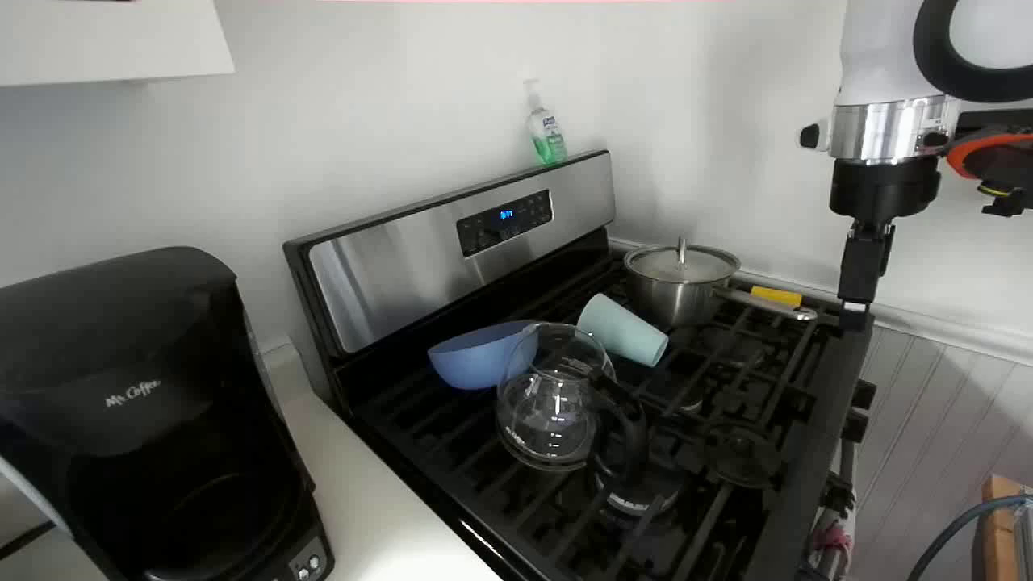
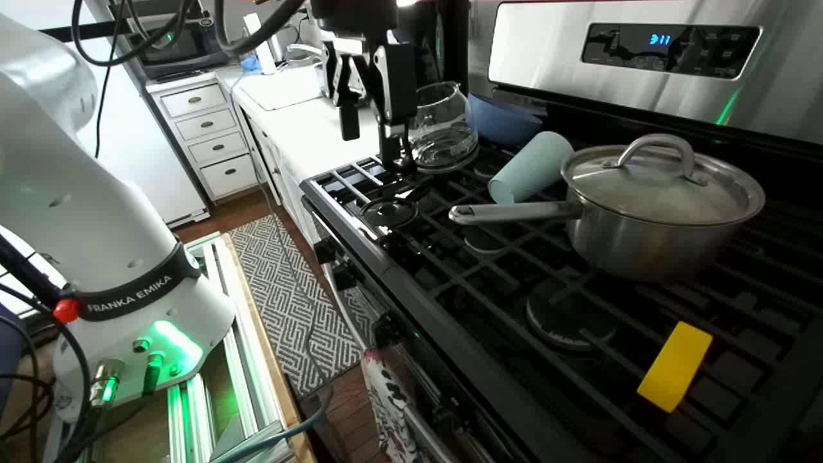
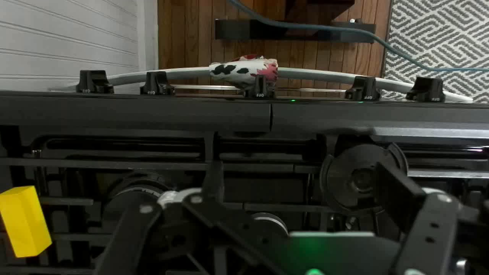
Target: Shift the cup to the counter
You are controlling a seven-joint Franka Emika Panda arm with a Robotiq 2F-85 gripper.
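Lying on its side on the black stovetop, just beside the long-handled, lidded saucepan: the pale blue cup. Cannot tell from these angles if touching it. On the cup's side of the saucepan but farther off, in both exterior views: a clear glass jug and a wider blue bowl. In the air on the handle side of the saucepan, apart from it: the gripper, jaws standing spread with a gap between. Past the saucepan on the side away from the cup: a yellow block. Behind the saucepan: the steel back panel, topped by a pump bottle, green in its lower part. Out beyond the saucepan's handle side, in the wrist view: black knobs and a patterned towel. Well apart from the saucepan, past jug and bowl: the pale counter, bearing a black coffee maker.
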